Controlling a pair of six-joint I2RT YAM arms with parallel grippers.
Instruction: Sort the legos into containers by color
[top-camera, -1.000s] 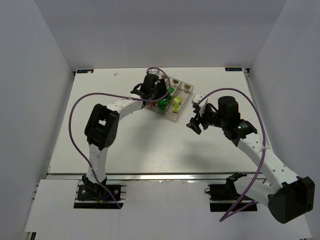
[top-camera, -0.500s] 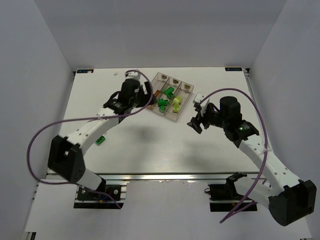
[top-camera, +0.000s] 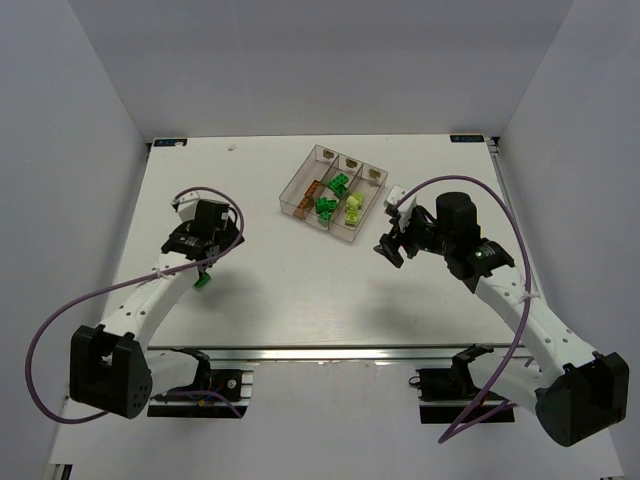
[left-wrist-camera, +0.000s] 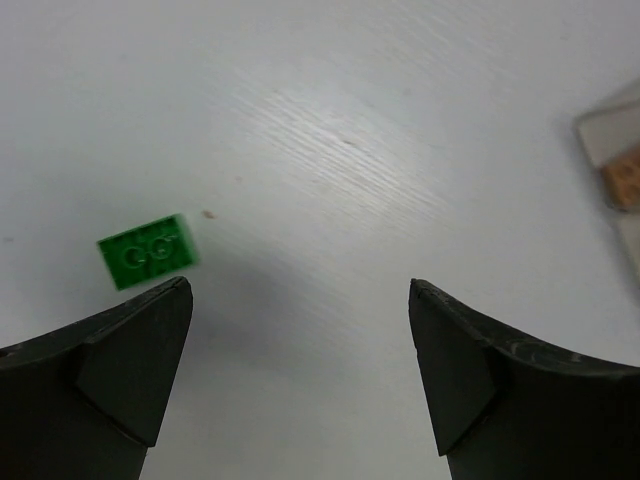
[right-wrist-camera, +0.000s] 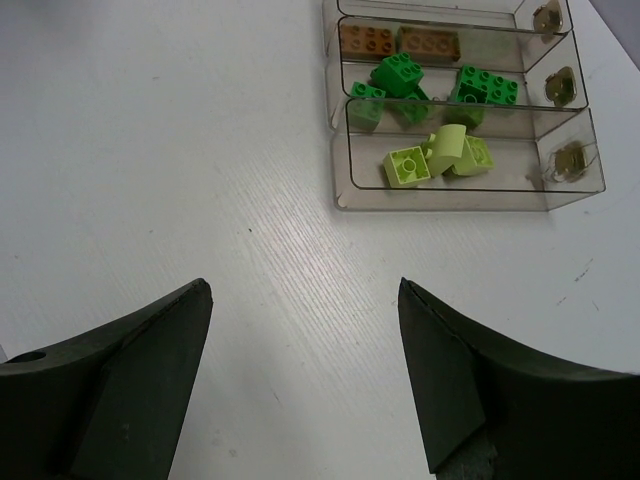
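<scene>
One bright green lego (top-camera: 201, 280) (left-wrist-camera: 148, 252) lies loose on the white table at the left. My left gripper (top-camera: 207, 264) (left-wrist-camera: 300, 290) hovers just over it, open and empty, and the brick sits just beyond its left fingertip (left-wrist-camera: 150, 330). The containers (top-camera: 298, 178) (right-wrist-camera: 440, 200) form one clear tray at the back centre. Its bins hold orange-brown legos (top-camera: 310, 190) (right-wrist-camera: 400, 40), green legos (top-camera: 332, 197) (right-wrist-camera: 440, 85) and yellow-green legos (top-camera: 353, 208) (right-wrist-camera: 440, 158). My right gripper (top-camera: 390, 248) (right-wrist-camera: 304, 285) stands open and empty just right of the tray's near end.
White walls enclose the table at the back and both sides. An aluminium rail (top-camera: 330, 352) runs along the near edge by the arm bases. Purple cables (top-camera: 70, 310) loop off both arms. A corner of the tray (left-wrist-camera: 615, 150) shows at the right of the left wrist view.
My left arm has swung from the tray to the table's left side, above the loose green lego, and its gripper has opened wide. The right arm has barely moved.
</scene>
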